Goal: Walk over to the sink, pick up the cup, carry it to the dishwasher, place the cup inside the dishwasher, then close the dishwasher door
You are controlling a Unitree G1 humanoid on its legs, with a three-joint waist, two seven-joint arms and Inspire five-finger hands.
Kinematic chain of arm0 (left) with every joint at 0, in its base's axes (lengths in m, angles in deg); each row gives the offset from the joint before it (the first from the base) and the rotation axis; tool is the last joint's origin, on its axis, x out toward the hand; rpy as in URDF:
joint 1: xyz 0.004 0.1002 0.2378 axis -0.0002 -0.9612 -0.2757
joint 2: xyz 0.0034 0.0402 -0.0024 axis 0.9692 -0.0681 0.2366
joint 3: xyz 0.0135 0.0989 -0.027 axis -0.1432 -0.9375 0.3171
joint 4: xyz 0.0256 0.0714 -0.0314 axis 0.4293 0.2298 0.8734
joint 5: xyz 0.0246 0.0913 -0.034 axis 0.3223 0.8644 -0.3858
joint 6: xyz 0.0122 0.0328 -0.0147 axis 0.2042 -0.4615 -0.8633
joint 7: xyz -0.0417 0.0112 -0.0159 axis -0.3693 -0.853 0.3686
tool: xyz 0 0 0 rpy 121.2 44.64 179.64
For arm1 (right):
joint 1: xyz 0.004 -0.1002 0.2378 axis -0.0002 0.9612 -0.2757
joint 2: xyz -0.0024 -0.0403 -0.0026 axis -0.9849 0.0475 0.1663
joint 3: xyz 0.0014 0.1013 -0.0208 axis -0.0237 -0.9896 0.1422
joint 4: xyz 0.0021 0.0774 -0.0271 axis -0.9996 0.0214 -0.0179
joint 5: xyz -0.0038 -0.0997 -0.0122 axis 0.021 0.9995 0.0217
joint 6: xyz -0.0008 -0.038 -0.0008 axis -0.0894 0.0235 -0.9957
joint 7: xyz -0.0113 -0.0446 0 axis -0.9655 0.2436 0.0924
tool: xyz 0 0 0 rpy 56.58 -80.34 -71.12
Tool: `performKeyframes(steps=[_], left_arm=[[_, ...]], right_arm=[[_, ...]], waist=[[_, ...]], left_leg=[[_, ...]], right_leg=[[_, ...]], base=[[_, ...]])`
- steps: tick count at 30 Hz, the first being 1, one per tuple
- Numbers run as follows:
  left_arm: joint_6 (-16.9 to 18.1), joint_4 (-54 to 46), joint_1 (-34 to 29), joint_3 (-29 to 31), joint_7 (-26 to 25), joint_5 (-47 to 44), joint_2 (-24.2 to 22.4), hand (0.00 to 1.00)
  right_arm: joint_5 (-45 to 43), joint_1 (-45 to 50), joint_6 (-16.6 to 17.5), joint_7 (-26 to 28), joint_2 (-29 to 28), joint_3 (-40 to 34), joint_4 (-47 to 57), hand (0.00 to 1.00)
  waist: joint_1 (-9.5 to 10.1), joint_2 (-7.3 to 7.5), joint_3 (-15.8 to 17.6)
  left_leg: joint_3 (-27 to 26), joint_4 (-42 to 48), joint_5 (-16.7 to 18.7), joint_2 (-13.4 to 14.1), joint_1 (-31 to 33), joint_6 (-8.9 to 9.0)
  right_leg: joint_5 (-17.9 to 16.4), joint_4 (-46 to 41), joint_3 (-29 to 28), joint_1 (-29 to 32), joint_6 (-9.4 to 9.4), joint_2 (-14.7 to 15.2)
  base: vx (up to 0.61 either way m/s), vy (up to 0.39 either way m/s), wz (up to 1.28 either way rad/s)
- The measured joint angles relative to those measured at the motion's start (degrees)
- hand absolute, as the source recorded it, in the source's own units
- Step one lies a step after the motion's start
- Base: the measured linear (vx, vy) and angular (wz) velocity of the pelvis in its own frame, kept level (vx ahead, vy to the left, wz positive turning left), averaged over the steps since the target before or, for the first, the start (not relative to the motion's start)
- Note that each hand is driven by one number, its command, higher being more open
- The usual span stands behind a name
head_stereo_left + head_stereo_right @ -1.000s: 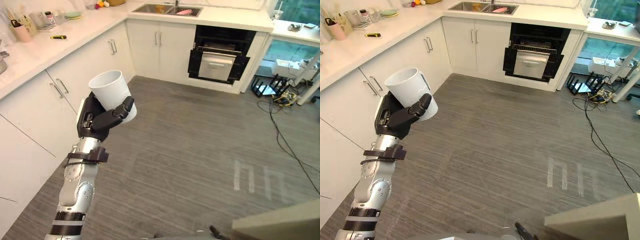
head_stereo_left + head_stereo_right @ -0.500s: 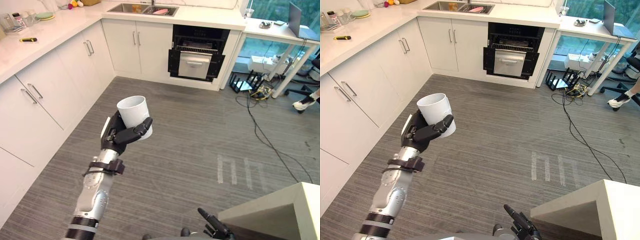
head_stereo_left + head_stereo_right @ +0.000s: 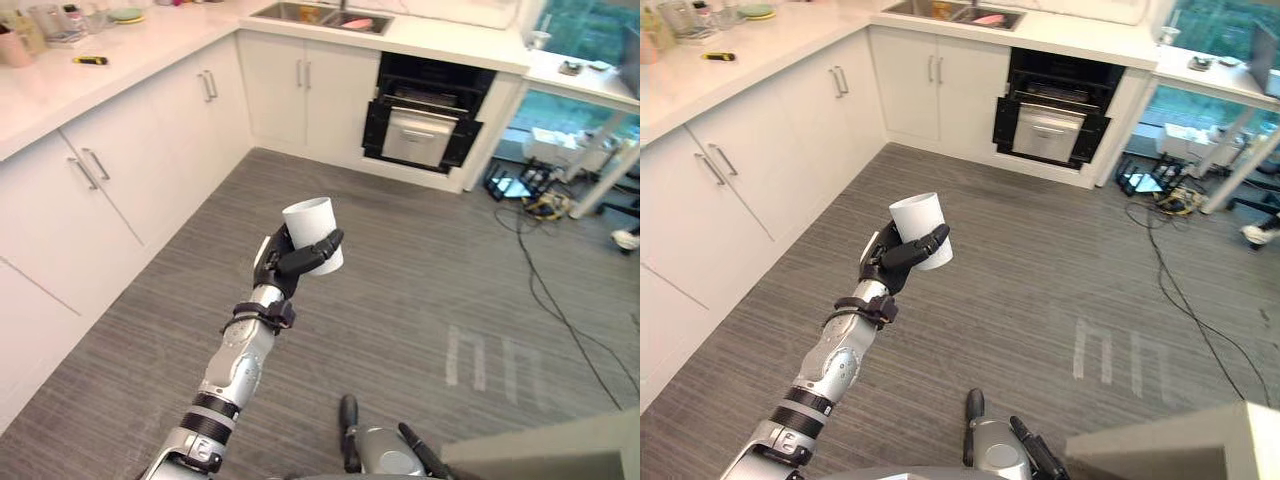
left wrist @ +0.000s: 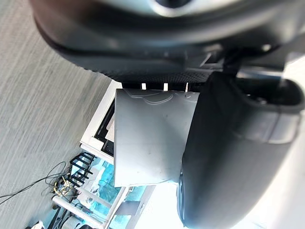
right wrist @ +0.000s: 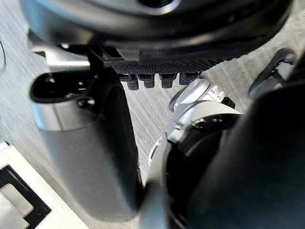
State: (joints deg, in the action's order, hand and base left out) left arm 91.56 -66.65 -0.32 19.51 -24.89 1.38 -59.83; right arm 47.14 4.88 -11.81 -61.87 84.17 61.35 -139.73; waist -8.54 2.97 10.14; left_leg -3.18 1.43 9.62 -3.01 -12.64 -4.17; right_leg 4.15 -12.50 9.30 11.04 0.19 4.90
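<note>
The right robot hand [image 5: 157, 33] shows very close in its own wrist view, and it is spread open. Farther out, the left robot hand [image 3: 288, 264] is raised on its arm above the floor [image 3: 420, 290], fingers and thumb curled round the lower half of the cup [image 3: 315, 232]. The cup is white, held mouth up and slightly tilted, with nothing under it but air. In the left wrist view the thumb lies along the cup's side.

The floor is grey plank, with pale tape marks [image 3: 490, 358] to the right of the cup. White cabinets [image 3: 120, 170] run along the left wall and turn the corner at the back. The white surface [image 3: 150, 45] above them carries a small yellow-and-black tool [image 3: 88, 60].

At the far wall, well apart from the cup, the dishwasher [image 3: 430, 120] stands under the surface with its dark inside open to the room. Just left of it, set into the surface, is the sink [image 3: 325, 14], with a pink thing [image 3: 358, 23] lying in it.
</note>
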Motion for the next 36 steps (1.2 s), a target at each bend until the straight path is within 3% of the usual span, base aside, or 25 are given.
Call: performKeyframes(steps=[2,3,4,5,6,7,8,10,12,14,16,17,18,19,20,22,24,25,27,28,29,30,32,34,36], left_arm=[[-0.2,0.0,0.0,-3.5,0.2,0.2,-0.1,0.00],[-0.4,0.0,0.2,-4.9,0.2,1.1,-0.6,0.00],[-0.5,0.0,0.6,-5.1,0.2,1.1,-0.9,0.00],[-0.6,-0.1,0.6,-5.1,0.2,1.0,-2.1,0.00],[-0.6,-0.7,0.6,-4.7,0.2,0.9,-3.1,0.00],[-0.6,-1.2,0.6,-4.3,0.2,0.9,-3.4,0.00],[-0.8,-3.1,0.5,-2.8,0.2,0.8,-3.6,0.00],[-0.9,-6.7,0.2,0.3,0.2,-0.6,-3.5,0.00],[-0.8,-8.6,-0.7,2.5,0.2,-1.5,-3.3,0.00],[-0.6,-10.3,-2.4,3.8,0.2,-1.5,-2.8,0.00],[-0.5,-11.0,-4.0,3.8,-0.6,-1.5,-3.0,0.00],[-0.5,-11.4,-4.9,3.7,-1.5,-1.4,-3.2,0.00],[-0.5,-11.4,-5.0,3.7,-2.5,-1.4,-3.1,0.00],[-0.5,-11.4,-5.2,3.9,-2.9,-1.4,-3.0,0.00],[-0.4,-11.2,-5.5,4.7,-3.6,-1.4,-2.1,0.00],[-0.3,-11.2,-8.0,7.8,-4.4,-1.3,-1.5,0.00],[-0.3,-11.2,-10.1,10.1,-4.6,-1.2,-1.5,0.00],[-0.3,-11.2,-10.2,10.2,-4.6,-1.1,-1.4,0.00],[-0.3,-11.6,-10.3,10.2,-4.6,0.0,-1.5,0.00],[-0.3,-11.7,-10.5,10.2,-4.6,0.1,-1.5,0.00],[-0.3,-11.9,-10.9,9.9,-4.6,1.1,-1.5,0.00],[-0.3,-11.9,-11.0,9.6,-4.6,1.1,-1.5,0.00],[0.8,-12.1,-11.0,9.6,-5.3,1.3,-1.8,0.00],[1.4,-12.1,-11.0,9.0,-5.6,1.6,-2.1,0.00],[1.6,-11.8,-10.5,8.3,-5.7,2.3,-2.1,0.00]], right_arm=[[0.1,1.0,0.1,-0.3,0.7,-0.6,0.6,1.00],[0.1,1.5,0.4,-0.4,1.0,-0.5,1.5,1.00],[0.1,1.1,0.7,-0.7,1.0,-0.5,1.6,1.00],[0.2,1.5,0.9,-1.0,1.1,-0.5,2.6,1.00],[0.8,2.5,1.3,-1.1,1.7,-0.3,4.1,1.00],[1.4,2.7,1.6,-1.1,2.3,0.0,4.5,1.00],[3.2,2.5,2.3,-1.1,3.3,1.2,4.8,1.00],[4.4,0.8,3.8,-1.2,4.0,3.1,5.0,1.00],[4.3,-1.1,4.7,-1.4,4.7,4.6,5.4,1.00],[4.3,-3.4,4.8,-2.4,5.2,6.3,7.7,1.00],[4.1,-5.9,5.5,-3.5,6.1,8.0,8.6,1.00],[4.1,-7.3,6.2,-4.2,6.8,8.8,8.7,1.00],[4.1,-8.0,6.8,-4.9,7.3,9.5,8.9,1.00],[4.1,-7.9,7.0,-5.1,7.5,9.7,9.0,1.00],[4.1,-8.6,7.0,-6.0,6.4,9.9,8.2,1.00],[4.2,-8.8,6.9,-6.4,5.6,10.6,8.0,1.00],[4.3,-7.1,6.9,-7.4,5.6,10.6,8.0,1.00],[4.3,-6.2,6.9,-7.7,5.5,10.5,8.0,1.00],[4.3,-4.7,6.5,-9.4,5.5,10.5,8.1,1.00],[4.4,-4.7,6.4,-9.9,5.4,10.5,8.2,1.00],[4.8,-4.3,6.3,-10.8,5.1,10.9,8.4,1.00],[5.1,-4.0,6.3,-11.2,5.0,11.3,8.5,1.00],[5.0,-3.3,6.4,-12.0,3.1,12.6,10.2,1.00],[4.6,-1.9,6.8,-12.7,2.4,13.7,13.3,1.00],[4.6,-1.0,7.0,-12.6,2.3,13.8,16.6,1.00]], waist=[[-0.07,-2.59,-1.7],[-0.24,-3.80,-2.9],[-0.55,-3.61,-2.9],[-0.73,-3.06,-3.1],[-0.54,-3.50,-3.2],[-0.39,-3.64,-3.2],[0.25,-4.73,-3.2],[1.82,-4.31,-2.7],[3.66,-3.51,-2.2],[4.38,-2.88,-1.8],[4.43,-1.79,-1.2],[4.53,-2.53,-1.0],[4.79,-4.04,-0.7],[5.04,-4.80,-0.7],[6.04,-3.78,0.3],[6.41,-3.14,0.7],[6.38,-2.51,0.2],[6.41,-2.01,-0.2],[6.25,-0.55,-0.4],[6.20,-0.28,-0.3],[5.78,-0.30,-0.4],[5.47,-0.59,-0.5],[4.72,-0.83,-0.4],[3.12,-1.86,-0.6],[2.85,-3.23,0.2]], left_leg=[[0.4,-0.9,1.6,2.5,-1.2,1.20],[-1.6,2.5,2.8,3.5,-0.8,3.15],[-4.0,8.2,3.8,3.9,1.5,4.67],[-7.2,21.2,3.7,5.0,6.2,6.28],[-8.1,34.5,1.5,7.2,10.4,9.47],[-8.2,41.5,-1.0,8.9,12.8,10.22],[-8.4,53.6,-5.0,12.4,17.4,9.81],[-8.9,63.6,-2.4,16.6,23.1,6.33],[-12.2,59.3,-0.2,19.1,25.4,4.96],[-16.3,47.0,0.4,18.9,26.8,4.26],[-17.1,26.8,-1.9,14.7,27.1,7.21],[-16.1,11.6,-6.5,12.7,27.1,10.94],[-14.3,3.5,-8.6,12.5,27.1,12.75],[-14.1,2.1,-7.9,12.9,26.8,12.93],[-13.4,4.3,-14.1,12.9,25.8,11.12],[-10.9,11.5,-13.8,12.3,27.3,10.65],[-10.0,18.1,-10.8,10.2,28.2,5.88],[-10.2,18.1,-10.2,9.3,27.8,4.91],[-11.3,17.6,-8.3,4.9,24.6,2.60],[-11.6,17.5,-7.4,4.1,23.4,2.15],[-11.6,15.8,-5.8,2.8,20.1,1.36],[-11.3,14.4,-5.3,2.5,18.0,0.83],[-10.2,10.3,-3.4,2.6,11.1,0.91],[-8.3,8.1,-1.9,4.0,7.2,1.58],[-7.8,7.6,0.8,6.4,3.4,3.25]], right_leg=[[-4.8,-3.9,1.7,0.6,0.95,-1.5],[-7.6,-4.9,2.4,0.4,2.04,-2.3],[-8.6,-5.5,2.5,0.0,2.26,-2.0],[-9.8,-5.6,2.5,-2.1,2.06,-1.3],[-11.3,-5.1,2.2,-5.1,2.25,-1.8],[-12.3,-4.6,2.1,-6.7,2.82,-2.5],[-13.9,-3.9,1.0,-9.5,4.00,-4.4],[-16.2,-3.4,-1.8,-14.2,4.63,-6.0],[-16.1,-1.4,-5.3,-17.8,4.02,-5.6],[-16.1,0.5,-8.2,-20.1,3.98,-3.6],[-16.2,0.9,-9.3,-21.1,3.83,-0.4],[-16.4,0.9,-9.7,-21.2,3.31,0.1],[-17.9,0.9,-10.0,-22.2,0.67,-0.4],[-19.3,0.8,-10.5,-23.1,-1.42,-0.9],[-21.9,0.3,-11.8,-25.3,-2.31,0.3],[-21.3,-2.3,-12.3,-25.1,-2.11,1.2],[-21.0,-8.1,-10.9,-24.5,-2.06,3.5],[-20.8,-11.2,-10.0,-23.3,-2.40,4.7],[-14.9,-28.0,-7.4,-16.3,-7.23,10.4],[-11.8,-31.7,-7.0,-14.9,-7.40,11.9],[-2.7,-36.8,-6.5,-13.0,-7.16,13.7],[1.1,-38.9,-6.3,-12.4,-7.16,14.1],[-12.7,-47.5,-4.1,-6.2,-3.07,12.3],[-18.9,-42.8,-1.2,-0.7,-1.77,8.5],[-17.7,-24.0,0.5,4.9,-3.51,4.1]], base=[[0.53,-0.209,0.36],[0.55,-0.149,0.22],[0.42,-0.124,0.16],[0.39,-0.166,0.03],[0.41,-0.180,-0.07],[0.46,-0.116,-0.32],[0.47,-0.070,-0.58],[0.47,-0.058,-0.77],[0.44,-0.027,-0.95],[0.45,0.085,-0.88],[0.43,0.170,-0.46],[0.42,0.244,-0.38],[0.43,0.280,-0.42],[0.54,0.398,-0.60],[0.50,0.383,-0.73],[0.34,0.260,-0.59],[0.43,0.273,-0.12],[0.50,0.245,0.21],[0.42,0.156,0.18],[0.42,0.162,0.00],[0.35,0.128,0.00],[0.45,0.138,0.01],[0.42,0.072,0.07],[0.35,-0.021,0.35],[0.45,-0.088,0.26]])
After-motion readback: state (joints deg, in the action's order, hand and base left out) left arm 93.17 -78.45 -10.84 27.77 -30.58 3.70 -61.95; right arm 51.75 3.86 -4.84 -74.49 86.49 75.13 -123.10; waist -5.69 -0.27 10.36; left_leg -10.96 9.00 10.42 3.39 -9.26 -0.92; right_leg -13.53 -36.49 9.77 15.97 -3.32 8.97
